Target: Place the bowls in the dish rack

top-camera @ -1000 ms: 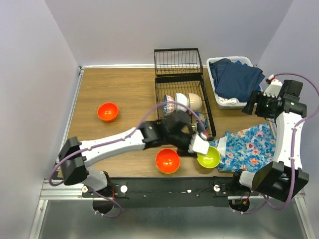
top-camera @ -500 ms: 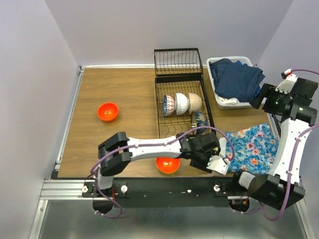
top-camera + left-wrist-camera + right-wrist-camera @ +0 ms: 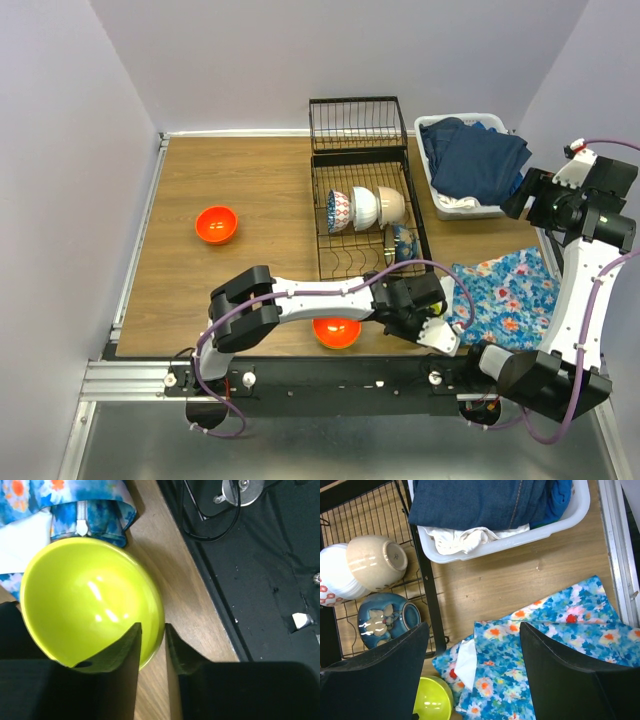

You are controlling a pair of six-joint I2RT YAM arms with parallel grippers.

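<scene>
Your left gripper is closing on the rim of the lime green bowl at the table's near edge beside the floral cloth, with the dish rack just beyond, slightly left.

Overhead view: brown wood-grain tabletop, enclosed at left, back and right by plain pale lavender walls. White strip along the back edge. Aluminium rail down the left side of the table, with a second rail on the right, seen from the right wrist. Black mounting plate across the near edge, grey metal surface below it. Even, diffuse lighting with only soft shadows.
</scene>
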